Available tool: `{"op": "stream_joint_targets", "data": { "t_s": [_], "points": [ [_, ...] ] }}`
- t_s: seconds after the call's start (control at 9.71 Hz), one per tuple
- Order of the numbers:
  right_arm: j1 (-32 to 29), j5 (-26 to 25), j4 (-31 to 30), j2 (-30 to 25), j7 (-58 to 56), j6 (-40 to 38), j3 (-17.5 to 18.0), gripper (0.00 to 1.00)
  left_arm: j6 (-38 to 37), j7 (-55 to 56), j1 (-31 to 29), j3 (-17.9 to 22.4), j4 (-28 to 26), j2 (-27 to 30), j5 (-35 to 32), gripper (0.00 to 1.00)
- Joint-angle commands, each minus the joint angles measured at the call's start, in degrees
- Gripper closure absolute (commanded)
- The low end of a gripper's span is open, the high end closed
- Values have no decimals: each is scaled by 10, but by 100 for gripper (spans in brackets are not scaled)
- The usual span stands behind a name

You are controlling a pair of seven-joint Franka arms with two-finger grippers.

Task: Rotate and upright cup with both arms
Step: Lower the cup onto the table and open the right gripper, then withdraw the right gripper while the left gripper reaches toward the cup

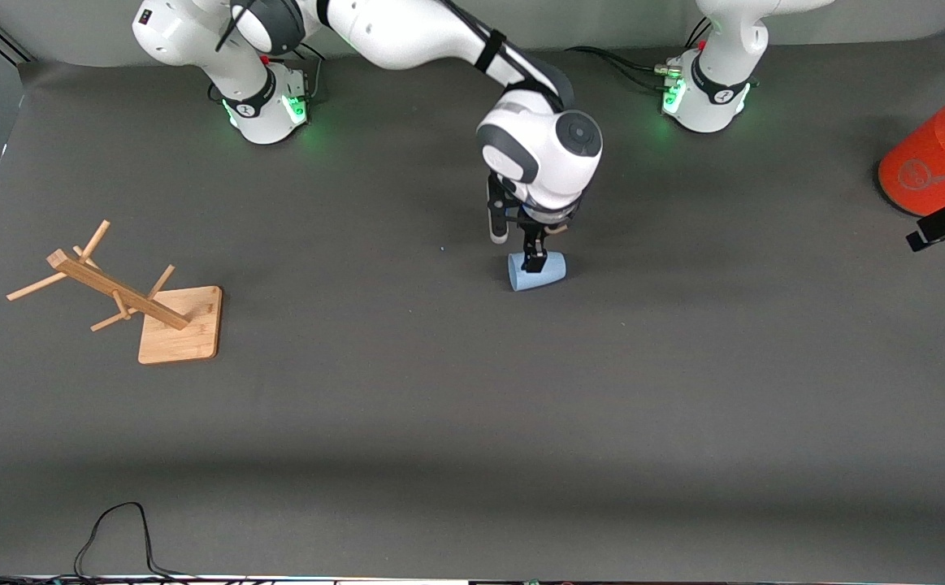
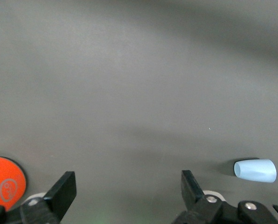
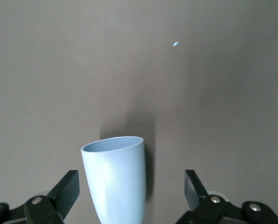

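Observation:
The pale-blue cup (image 1: 539,273) lies on its side near the middle of the table, its mouth toward the right arm's end. My right gripper (image 1: 534,258) hangs low over it, pointing down. In the right wrist view the cup (image 3: 116,182) sits between the open fingers of the right gripper (image 3: 131,182), closer to one finger (image 3: 66,189), with gaps on both sides. My left gripper (image 2: 127,182) is open and empty, high over bare table. From there the cup (image 2: 255,170) looks small and far off.
A wooden rack (image 1: 159,313) on a square base stands toward the right arm's end. A big orange cylinder (image 1: 927,166) with a grey top stands at the left arm's end, also seen as an orange cylinder (image 2: 6,186) from the left wrist. A black cable (image 1: 114,532) loops at the edge nearest the camera.

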State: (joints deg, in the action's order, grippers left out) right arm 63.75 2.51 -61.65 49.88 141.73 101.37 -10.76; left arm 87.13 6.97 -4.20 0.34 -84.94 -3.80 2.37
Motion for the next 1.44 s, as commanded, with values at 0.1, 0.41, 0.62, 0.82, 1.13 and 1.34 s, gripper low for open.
{"op": "stream_joint_targets", "data": {
  "t_s": [0.1, 0.41, 0.62, 0.82, 1.13, 1.34],
  "points": [
    [-48, 41, -10, -112, -130, -133, 0, 0, -7, -4, 18, 2, 6, -10, -3, 0],
    [-124, 40, -11, -198, -316, -251, -5, 0, -10, 17, 34, -11, 4, -11, -4, 0],
    [-195, 41, -22, -252, -434, -289, -3, 0, 1, 80, 87, -14, 6, -23, -9, 0],
    [-272, 39, -102, -337, -578, -287, 3, 0, 4, 168, 165, -15, 19, -66, -55, 0],
    [-395, 32, -184, -427, -841, -281, 3, 0, -5, 286, 311, -15, 132, -195, -113, 0],
    [-456, 30, -229, -464, -986, -254, 3, 0, -1, 335, 397, -14, 199, -302, -154, 0]
  ]
}}
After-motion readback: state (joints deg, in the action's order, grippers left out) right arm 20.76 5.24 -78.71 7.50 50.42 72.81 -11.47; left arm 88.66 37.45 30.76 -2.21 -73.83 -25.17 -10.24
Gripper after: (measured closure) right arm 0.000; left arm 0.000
